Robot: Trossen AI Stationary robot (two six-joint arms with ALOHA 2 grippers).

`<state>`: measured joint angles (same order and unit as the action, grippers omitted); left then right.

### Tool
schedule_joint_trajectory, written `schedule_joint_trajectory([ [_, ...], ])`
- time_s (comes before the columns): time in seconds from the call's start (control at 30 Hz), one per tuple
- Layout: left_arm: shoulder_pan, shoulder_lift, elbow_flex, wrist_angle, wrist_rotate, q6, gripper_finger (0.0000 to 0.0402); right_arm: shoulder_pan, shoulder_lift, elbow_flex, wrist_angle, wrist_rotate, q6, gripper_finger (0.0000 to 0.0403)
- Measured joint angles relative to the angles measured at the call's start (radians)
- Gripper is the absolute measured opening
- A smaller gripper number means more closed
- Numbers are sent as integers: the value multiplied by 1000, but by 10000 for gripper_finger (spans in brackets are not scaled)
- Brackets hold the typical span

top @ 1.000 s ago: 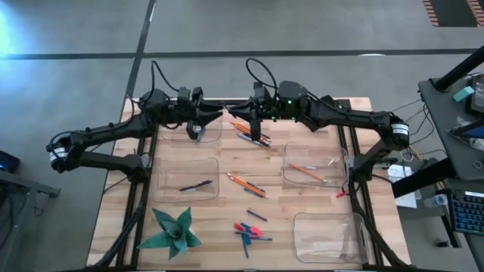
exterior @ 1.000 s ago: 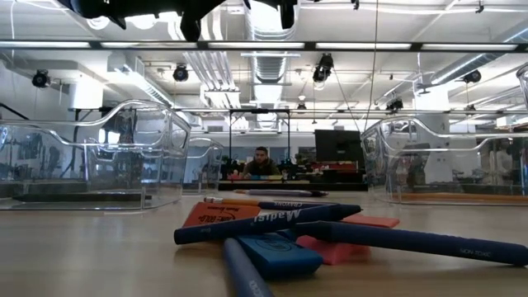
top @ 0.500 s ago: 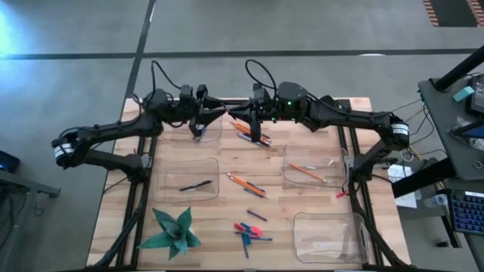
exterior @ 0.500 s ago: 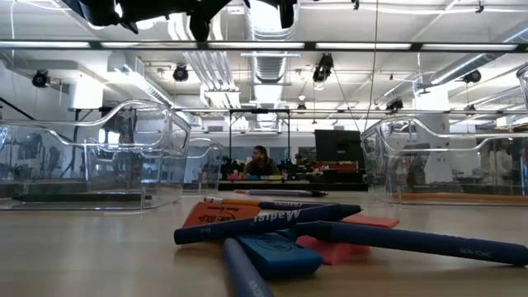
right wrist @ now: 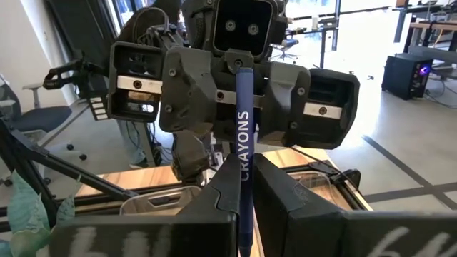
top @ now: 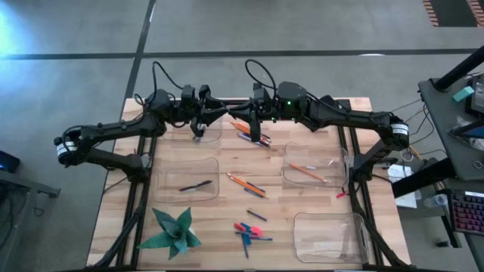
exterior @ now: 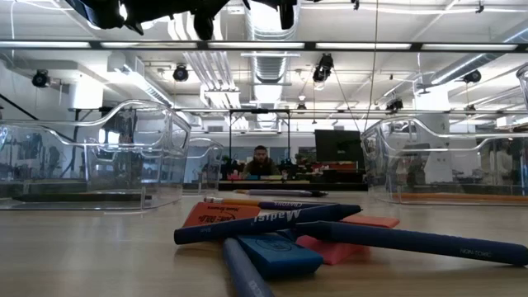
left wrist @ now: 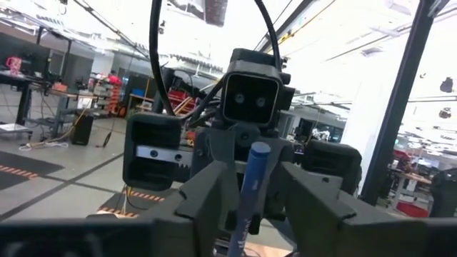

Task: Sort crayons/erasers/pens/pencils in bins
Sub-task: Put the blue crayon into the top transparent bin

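Observation:
A blue crayon (right wrist: 243, 135) stands upright in the air over the table's far middle, with my right gripper (right wrist: 243, 193) shut on it. My left gripper (left wrist: 260, 203) faces the right one from the left. Its open fingers stand on either side of the crayon (left wrist: 250, 185), with a gap on one side. Orange pencils lie on the table below the grippers (top: 246, 128) and at mid table (top: 246, 183). Erasers (exterior: 276, 254) lie among blue sticks near the front edge. Clear bins stand at far left (top: 189, 128), left (top: 185, 181), right (top: 314, 168) and near right (top: 329, 236). My right gripper pinches the crayon's lower half (right wrist: 241, 187) between its two fingers. The fingers come level from the table's right side and lie across the crayon. The crayon stands upright, lifted clear of the table, its upper half above the fingers. My left gripper has one finger (left wrist: 214, 200) close beside the crayon; whether it touches I cannot tell.
The left bin holds a dark pen (top: 195, 185), and the right bin holds an orange pencil (top: 306, 171). A green folded paper shape (top: 172, 233) sits at the near left. Black rails run along both sides of the table.
My left arm has reached a little farther toward my right gripper, and its gripper has tipped slightly upward. My right gripper and the crayon have kept still.

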<state>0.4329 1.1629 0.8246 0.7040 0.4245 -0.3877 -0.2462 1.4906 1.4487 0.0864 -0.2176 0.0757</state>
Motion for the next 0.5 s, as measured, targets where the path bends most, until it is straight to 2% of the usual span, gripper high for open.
schedule_joint_trajectory([
  [0.27,-1,0,0,-4,0,11,20,0,0,0,-4,0,-4,13],
  [0.33,-1,0,0,-4,5,12,12,0,0,0,-6,0,-2,13],
  [0.5,-1,0,0,-5,12,11,20,0,0,0,-6,-1,9,20],
])
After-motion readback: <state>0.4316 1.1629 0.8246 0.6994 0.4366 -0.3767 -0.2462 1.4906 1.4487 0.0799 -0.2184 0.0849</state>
